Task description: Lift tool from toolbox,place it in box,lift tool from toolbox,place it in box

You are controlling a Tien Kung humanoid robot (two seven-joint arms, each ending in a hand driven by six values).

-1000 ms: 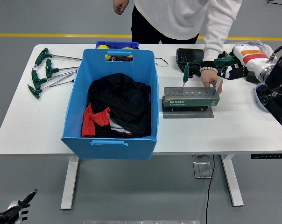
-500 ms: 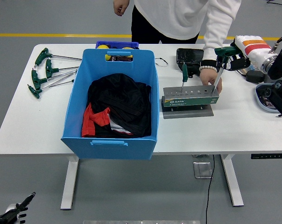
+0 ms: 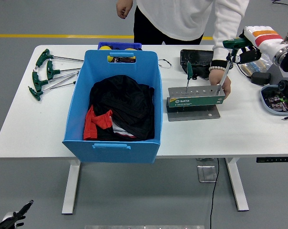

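Up near the worktop's [image 3: 39, 138] far right corner, the right hand [image 3: 249, 47] has its fingers clenched on the green handle of a T-handle wrench [image 3: 228, 59], whose shaft slants down toward the right end of the grey tool holder [image 3: 195, 97], where a person's hand [image 3: 217, 77] rests. Another green-handled wrench [image 3: 189, 76] stands upright in the holder, just right of the blue box [image 3: 115, 138] holding dark and red cloth. Only the left hand [image 3: 10, 220] shows at the bottom left corner, below the worktop; I cannot tell its state.
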